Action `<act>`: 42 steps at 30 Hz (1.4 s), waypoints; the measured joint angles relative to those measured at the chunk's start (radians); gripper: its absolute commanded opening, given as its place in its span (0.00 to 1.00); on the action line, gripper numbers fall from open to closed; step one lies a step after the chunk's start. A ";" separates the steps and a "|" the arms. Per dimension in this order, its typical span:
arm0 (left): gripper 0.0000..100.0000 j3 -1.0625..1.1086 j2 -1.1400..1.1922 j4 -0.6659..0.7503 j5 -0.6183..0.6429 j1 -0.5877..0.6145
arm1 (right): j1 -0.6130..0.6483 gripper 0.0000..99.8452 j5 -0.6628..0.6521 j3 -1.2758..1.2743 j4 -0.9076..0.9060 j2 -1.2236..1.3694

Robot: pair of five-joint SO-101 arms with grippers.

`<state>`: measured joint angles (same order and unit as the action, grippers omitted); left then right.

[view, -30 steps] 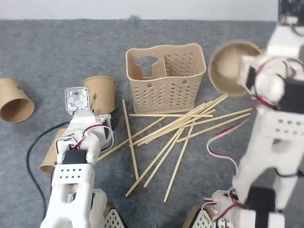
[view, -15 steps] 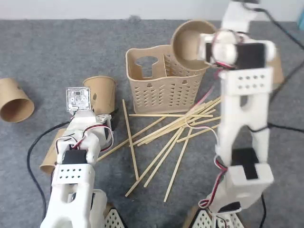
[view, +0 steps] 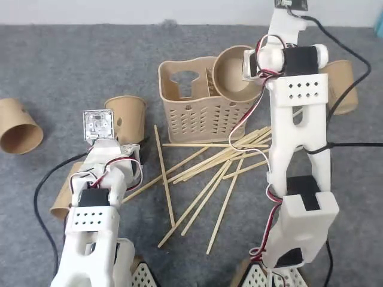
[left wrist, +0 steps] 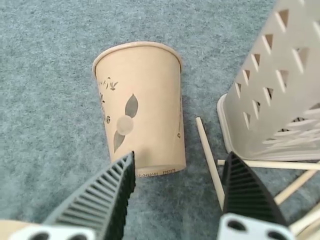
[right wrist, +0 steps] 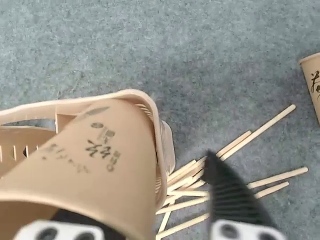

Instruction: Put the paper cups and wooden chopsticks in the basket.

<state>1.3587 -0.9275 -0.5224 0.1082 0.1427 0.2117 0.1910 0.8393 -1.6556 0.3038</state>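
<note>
right gripper (view: 250, 64) releasing paper cup (view: 233, 72), tilted over basket (view: 197, 116) | left gripper (left wrist: 177, 182) spread, second cup (left wrist: 142, 100) just ahead

I have open grey carpet (view: 72, 60) across the upper left. At centre the basket (view: 206, 116) stands in the way, a tilted paper cup (view: 233, 73) over its right compartment. Chopsticks (view: 206, 173) litter the lower centre; the right arm (view: 299, 137) spans the right side.

Chopsticks (view: 224, 154) lie before the basket (view: 206, 116), 1 cup (view: 234, 70) over its right side.
</note>
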 measured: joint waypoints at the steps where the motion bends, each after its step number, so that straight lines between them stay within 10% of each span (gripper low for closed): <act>1: 0.27 0.000 0.000 0.000 0.000 0.000 | 0.000 0.29 0.000 0.012 -0.006 0.000; 15: 0.27 0.000 0.000 0.000 0.000 -0.002 | -0.074 0.29 -0.048 0.229 -0.103 -0.256; 27: 0.27 0.000 0.000 0.000 0.000 -0.002 | -0.140 0.28 -0.141 -0.261 -0.103 -0.559; 32: 0.27 0.000 0.000 0.000 0.000 0.002 | -0.109 0.01 -0.141 -0.516 -0.100 -0.643; 42: 0.27 0.000 0.000 0.000 0.000 0.000 | -0.026 0.01 -0.144 -0.853 0.166 -0.710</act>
<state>1.3587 -0.9275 -0.5224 0.1082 0.1427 0.1857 0.0468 -0.0138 -1.4899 -0.4066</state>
